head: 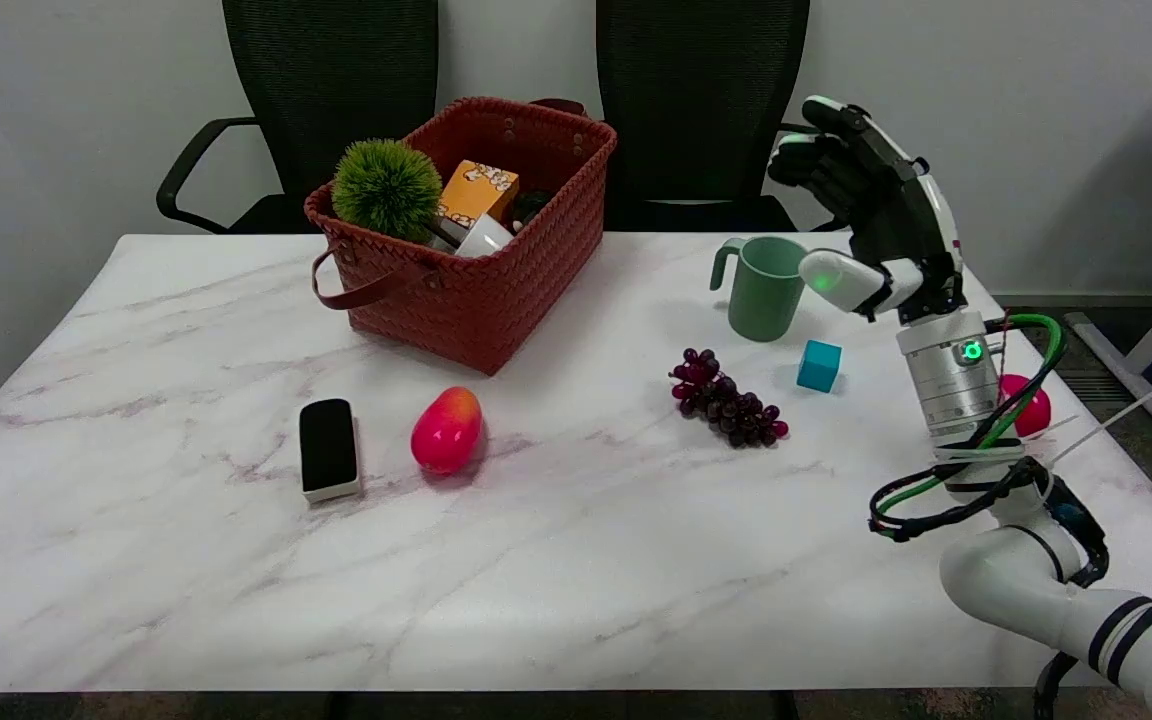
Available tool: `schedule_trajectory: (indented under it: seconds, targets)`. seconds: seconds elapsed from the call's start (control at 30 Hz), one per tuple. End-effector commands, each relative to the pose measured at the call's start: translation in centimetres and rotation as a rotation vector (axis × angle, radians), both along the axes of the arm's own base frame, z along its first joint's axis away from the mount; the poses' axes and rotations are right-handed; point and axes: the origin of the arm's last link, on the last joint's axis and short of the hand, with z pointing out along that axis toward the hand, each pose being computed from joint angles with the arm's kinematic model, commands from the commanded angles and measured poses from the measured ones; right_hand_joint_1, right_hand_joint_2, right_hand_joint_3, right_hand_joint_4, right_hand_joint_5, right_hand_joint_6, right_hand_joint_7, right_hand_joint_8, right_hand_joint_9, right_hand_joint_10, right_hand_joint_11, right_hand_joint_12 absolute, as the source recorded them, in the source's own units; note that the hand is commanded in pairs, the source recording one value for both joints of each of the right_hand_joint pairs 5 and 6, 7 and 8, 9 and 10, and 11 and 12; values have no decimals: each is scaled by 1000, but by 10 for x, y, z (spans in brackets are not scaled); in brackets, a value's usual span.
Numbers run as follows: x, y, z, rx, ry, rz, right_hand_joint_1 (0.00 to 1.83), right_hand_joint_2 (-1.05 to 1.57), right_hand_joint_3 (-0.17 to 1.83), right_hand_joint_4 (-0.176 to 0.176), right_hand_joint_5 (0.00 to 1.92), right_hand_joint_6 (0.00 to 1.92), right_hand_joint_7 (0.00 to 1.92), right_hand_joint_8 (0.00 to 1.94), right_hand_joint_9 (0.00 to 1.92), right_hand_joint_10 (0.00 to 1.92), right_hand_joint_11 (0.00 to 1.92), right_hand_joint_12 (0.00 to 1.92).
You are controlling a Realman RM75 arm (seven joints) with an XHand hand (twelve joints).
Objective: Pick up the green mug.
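The marbled white bench (pixel 556 560) carries everything here, and the green mug (pixel 765 288) serves as the landmark. Nearest the camera, well to the mug's left and far forward of it, lie a black block with a white base (pixel 328 448) and, just to that block's right, a red-and-yellow mango (pixel 447 429). Closer to the mug, forward and slightly left of it, sits a bunch of dark purple grapes (pixel 729 399). A small teal cube (pixel 819 365) stands just forward and right of the mug, apart from it. Further right of the cube, a red round object (pixel 1027 405) is partly hidden behind the white forearm.

The green mug stands upright on the bench towards the far right, its handle pointing left, resting on the surface and not lifted.

The robot hand (pixel 871 215) rises from the lower right and is just to the mug's right and above it. Its dark fingers (pixel 808 160) are spread and curved over the space behind and above the rim, and its white thumb (pixel 841 279) is right at the mug's right side; whether it touches cannot be told. The robot hand is released, grasping nothing.

Far left of the mug and slightly behind it sits a red woven basket (pixel 496 300) holding a spiky green ball (pixel 386 188), an orange box (pixel 477 192) and a white item (pixel 484 238). Behind the bench are two black chairs (pixel 701 90).
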Motion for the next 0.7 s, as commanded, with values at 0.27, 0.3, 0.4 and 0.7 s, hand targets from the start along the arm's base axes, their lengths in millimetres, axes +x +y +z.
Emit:
schedule_trajectory:
  seconds: [0.27,0.3,0.4,0.7]
  targets:
    - [-56,-61,48,-228,-11,-195,1074,-469,702,0,0,0,256,256,273,273,144,144]
    - [-60,-63,50,-245,-21,-204,1075,-477,698,0,0,0,249,249,268,268,140,140]
    - [-63,-69,54,-271,-33,-215,1078,-502,688,0,0,0,235,235,265,265,131,131]
    - [-58,-91,64,-340,22,-287,1071,-434,619,0,0,0,249,249,276,276,127,127]
